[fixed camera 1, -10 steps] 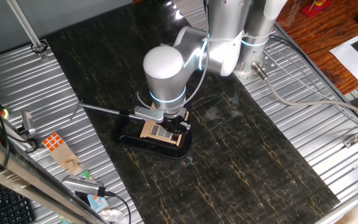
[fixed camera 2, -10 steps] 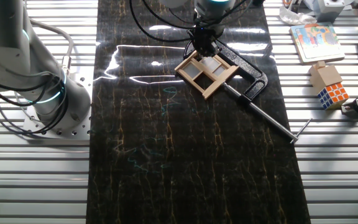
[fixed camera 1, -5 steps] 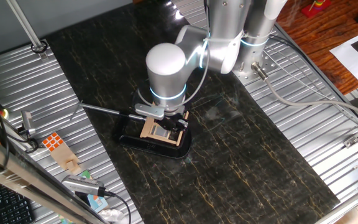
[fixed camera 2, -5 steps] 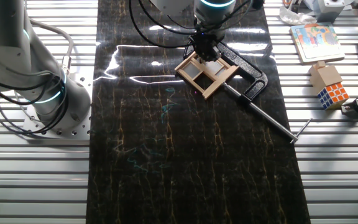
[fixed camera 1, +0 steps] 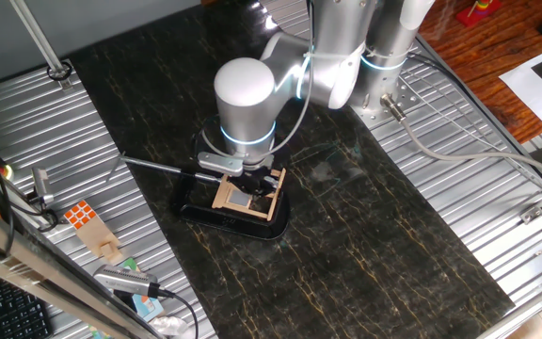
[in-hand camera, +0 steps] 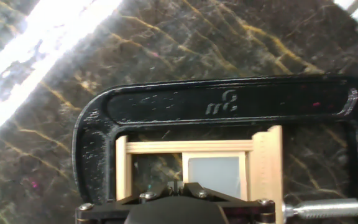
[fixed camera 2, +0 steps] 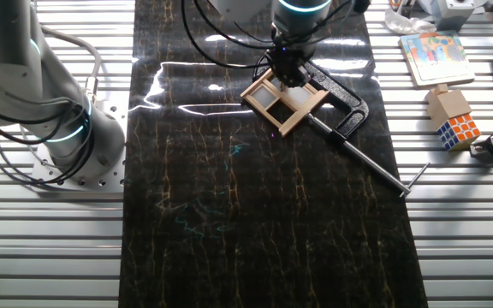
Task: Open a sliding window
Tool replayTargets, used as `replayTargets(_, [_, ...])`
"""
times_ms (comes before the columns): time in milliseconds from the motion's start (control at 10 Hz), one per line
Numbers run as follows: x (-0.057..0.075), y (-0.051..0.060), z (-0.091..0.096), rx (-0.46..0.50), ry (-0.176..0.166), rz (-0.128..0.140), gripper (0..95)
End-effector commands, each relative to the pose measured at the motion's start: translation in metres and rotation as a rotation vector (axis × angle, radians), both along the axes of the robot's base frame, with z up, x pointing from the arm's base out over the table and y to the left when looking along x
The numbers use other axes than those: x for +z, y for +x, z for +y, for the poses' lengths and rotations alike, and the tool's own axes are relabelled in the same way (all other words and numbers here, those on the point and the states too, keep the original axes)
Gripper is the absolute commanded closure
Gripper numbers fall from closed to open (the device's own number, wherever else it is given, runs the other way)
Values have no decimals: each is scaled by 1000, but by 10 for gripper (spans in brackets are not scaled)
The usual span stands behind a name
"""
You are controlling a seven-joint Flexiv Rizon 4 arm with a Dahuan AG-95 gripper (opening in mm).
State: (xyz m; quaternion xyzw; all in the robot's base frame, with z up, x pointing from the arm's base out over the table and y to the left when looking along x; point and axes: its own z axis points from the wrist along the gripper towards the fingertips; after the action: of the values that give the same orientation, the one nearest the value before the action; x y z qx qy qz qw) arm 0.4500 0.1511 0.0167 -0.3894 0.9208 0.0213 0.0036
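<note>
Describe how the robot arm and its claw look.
The arm is glossy silver-grey with rounded white joint caps and glowing cyan rings at the joints. Black cables loop near its wrist. The claw is small, black and metallic, with screw heads visible from the hand view.

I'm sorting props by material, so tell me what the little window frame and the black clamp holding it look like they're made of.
The window frame looks like pale unfinished wood: light tan, matte, with faint grain in the hand view. Its panes seem to be frosted grey plastic or glass; I can't tell which. The black clamp looks like cast metal painted black, with raised lettering and a pebbly surface, plus a bare shiny steel screw.
</note>
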Motion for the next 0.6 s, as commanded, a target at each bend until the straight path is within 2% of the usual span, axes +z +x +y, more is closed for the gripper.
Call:
replayTargets(100, [7,1,-1,-27,20,27,950])
replayTargets(300, [19,2,-1,-66,9,24,950])
replayTargets(600, [55,3,0,-247,5,23,950])
